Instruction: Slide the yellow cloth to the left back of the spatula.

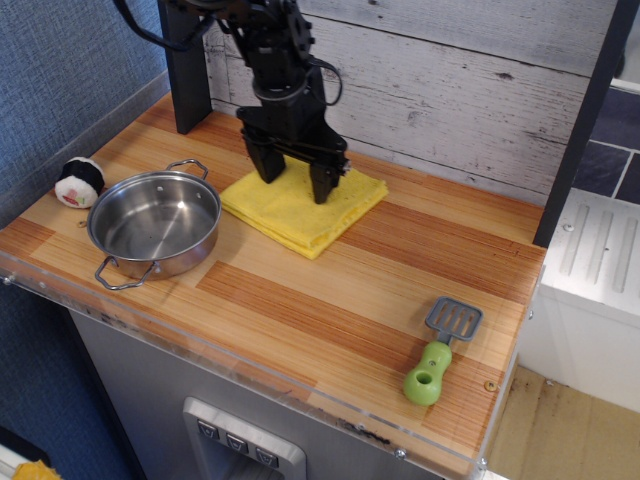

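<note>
end effector (294, 178) fingers spread, tips pressing yellow cloth (300, 208), hiding its back edge.

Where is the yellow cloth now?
The cloth lies at the back of the counter, just right of the pot, under the open gripper, far from the spatula.

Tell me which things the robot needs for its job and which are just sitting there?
Needed for the job:
- bright yellow folded square cloth
- small toy spatula with grey slotted blade and lime-green handle
- black end effector, fingers spread, pressing down on the cloth

Just lying about:
- shiny steel pot with two handles
- small round black, white and pink toy
</note>
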Tool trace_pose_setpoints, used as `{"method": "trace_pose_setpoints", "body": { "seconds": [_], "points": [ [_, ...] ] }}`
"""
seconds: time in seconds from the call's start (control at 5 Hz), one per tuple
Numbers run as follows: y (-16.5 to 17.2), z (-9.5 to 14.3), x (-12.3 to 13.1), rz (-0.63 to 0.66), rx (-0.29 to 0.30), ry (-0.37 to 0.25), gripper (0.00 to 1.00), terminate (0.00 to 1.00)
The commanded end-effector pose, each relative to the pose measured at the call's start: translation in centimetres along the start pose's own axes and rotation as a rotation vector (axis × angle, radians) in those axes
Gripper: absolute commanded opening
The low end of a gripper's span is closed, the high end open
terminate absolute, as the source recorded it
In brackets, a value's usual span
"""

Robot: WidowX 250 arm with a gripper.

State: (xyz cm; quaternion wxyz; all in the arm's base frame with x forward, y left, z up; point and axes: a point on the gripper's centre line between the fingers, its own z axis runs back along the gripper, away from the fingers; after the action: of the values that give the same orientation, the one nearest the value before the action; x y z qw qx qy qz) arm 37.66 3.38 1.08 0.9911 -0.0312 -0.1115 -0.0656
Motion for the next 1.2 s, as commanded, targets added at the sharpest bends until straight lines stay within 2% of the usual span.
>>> {"method": "trace_pose_setpoints", "body": {
  "seconds": [0.0, 0.4, 0.6, 0.8, 1.0],
  "points": [
    [-5.4, 1.0, 0.7, -0.104, -0.050, -0.045, 1.00, 0.00],
    [-8.6, 0.5, 0.9, -0.219, -0.070, -0.039, 1.00, 0.00],
    [-9.3, 0.6, 1.0, -0.244, -0.087, -0.048, 1.00, 0.00],
    [-9.4, 0.6, 1.1, -0.248, -0.076, -0.043, 1.00, 0.00],
    [-9.0, 1.5, 1.3, -0.261, -0.070, -0.075, 1.00, 0.00]
  ]
}}
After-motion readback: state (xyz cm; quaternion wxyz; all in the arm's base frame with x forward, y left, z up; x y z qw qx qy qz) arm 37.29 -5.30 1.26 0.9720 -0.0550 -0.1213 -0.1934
